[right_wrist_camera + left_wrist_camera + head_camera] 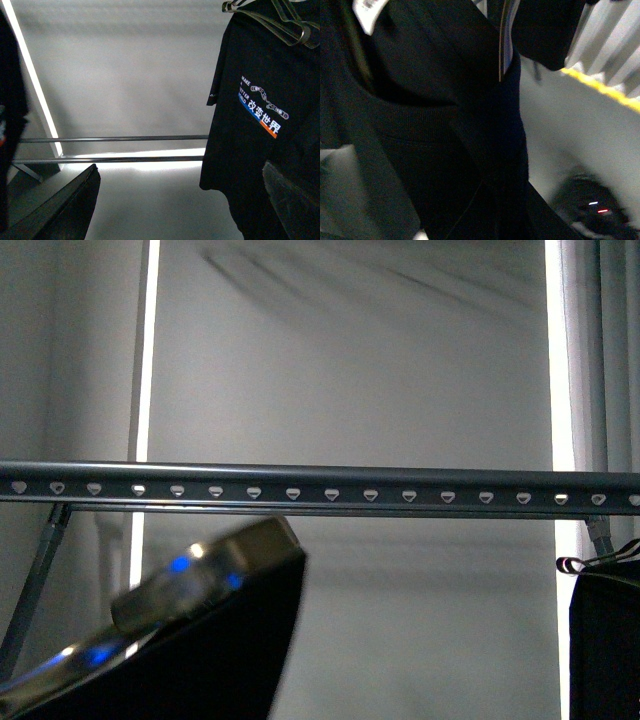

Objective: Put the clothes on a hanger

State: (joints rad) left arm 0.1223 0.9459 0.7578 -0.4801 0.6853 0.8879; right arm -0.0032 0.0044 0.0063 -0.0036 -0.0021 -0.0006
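Observation:
The black T-shirt (260,150) with white lettering on the chest hangs on a thin metal hook hanger (280,20) in the right wrist view. Another black T-shirt fills the left wrist view (435,130), collar ribbing and a white label showing. My left gripper is shut on that T-shirt, its jaws lost in the dark cloth. A metal hanger with black cloth shows blurred below the grey rack rail (320,485) with its row of small holes. My right gripper (180,172) is open and empty, one finger (295,200) in front of the lettered shirt's lower part.
The lettered black T-shirt on its metal hanger (590,562) hangs low at the right end of the rail. A slanted support leg (35,580) stands at the left. Two thin horizontal bars (115,138) run behind. A grey wall lies beyond.

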